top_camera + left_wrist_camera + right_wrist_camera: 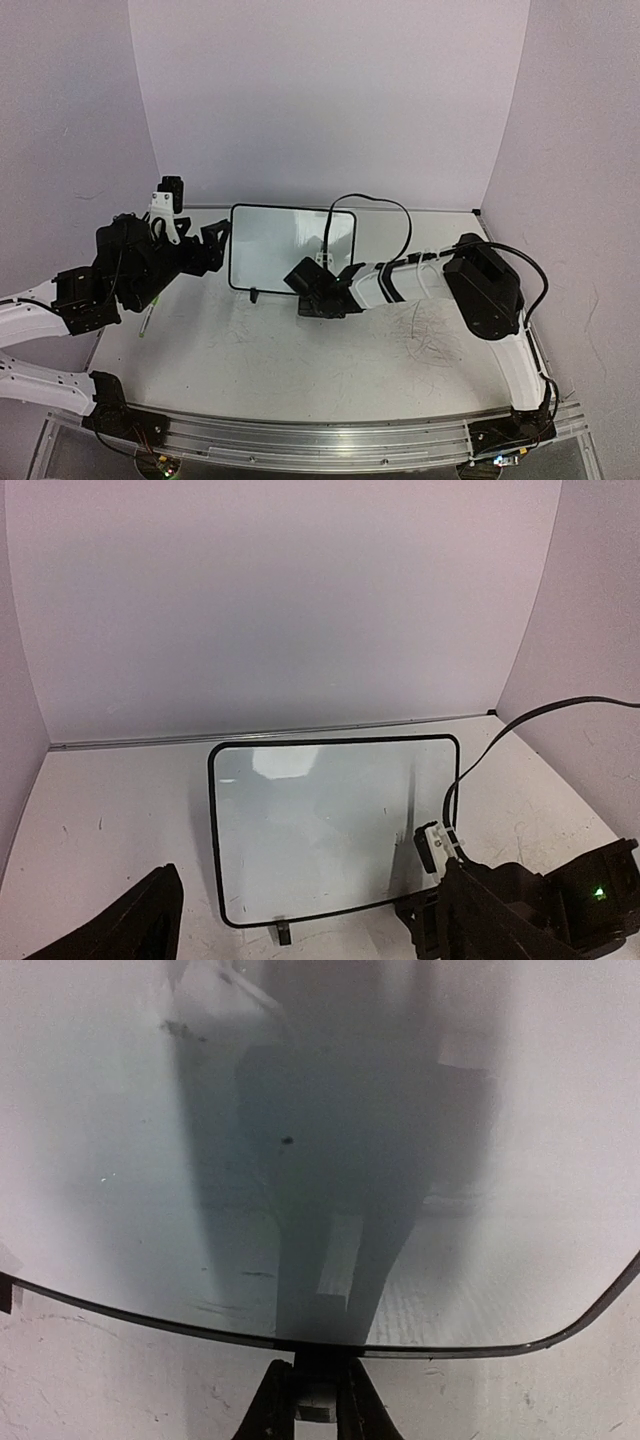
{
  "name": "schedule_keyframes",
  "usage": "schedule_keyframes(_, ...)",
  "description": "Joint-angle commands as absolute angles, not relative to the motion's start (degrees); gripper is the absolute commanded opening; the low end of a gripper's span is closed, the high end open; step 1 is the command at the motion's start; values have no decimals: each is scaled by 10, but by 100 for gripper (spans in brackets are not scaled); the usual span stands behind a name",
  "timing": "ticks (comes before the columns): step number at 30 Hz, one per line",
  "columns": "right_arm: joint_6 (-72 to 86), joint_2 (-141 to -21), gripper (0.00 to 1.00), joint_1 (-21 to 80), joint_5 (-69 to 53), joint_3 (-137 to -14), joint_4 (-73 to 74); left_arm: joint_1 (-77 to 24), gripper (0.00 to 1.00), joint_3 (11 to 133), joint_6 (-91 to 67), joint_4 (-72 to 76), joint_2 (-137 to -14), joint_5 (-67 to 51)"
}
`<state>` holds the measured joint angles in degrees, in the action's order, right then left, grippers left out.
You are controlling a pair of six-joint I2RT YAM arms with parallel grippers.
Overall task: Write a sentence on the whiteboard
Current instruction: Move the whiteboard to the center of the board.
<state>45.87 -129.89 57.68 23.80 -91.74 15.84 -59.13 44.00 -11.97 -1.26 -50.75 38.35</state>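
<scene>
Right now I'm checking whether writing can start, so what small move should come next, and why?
Probably lower the left gripper toward the thin pen-like stick lying on the table near the left arm. That gripper is open and empty, the whiteboard shows no sentence yet, and the right gripper is shut at the board's lower edge, seemingly steadying it.

whiteboard (270,245): 1 | arms: 2, left arm (130,270) and right arm (485,290) | thin stick (146,320): 1, perhaps a pen
</scene>
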Motion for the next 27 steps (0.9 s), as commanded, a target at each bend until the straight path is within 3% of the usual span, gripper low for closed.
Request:
schedule_keyframes(1,404,-1220,0,566,276,-848,154,-589,89,470,-115,21,-524,386)
schedule_keyframes(10,250,-1025,0,547,258,-563,2,-588,88,518,-110,39,-582,368)
schedule_keyframes(15,200,-931,0,508,185,-435,-72,-588,88,530,-129,46,-614,357)
schedule_keyframes(27,225,-853,0,496,164,-333,-156,-588,87,544,-169,46,-650,339)
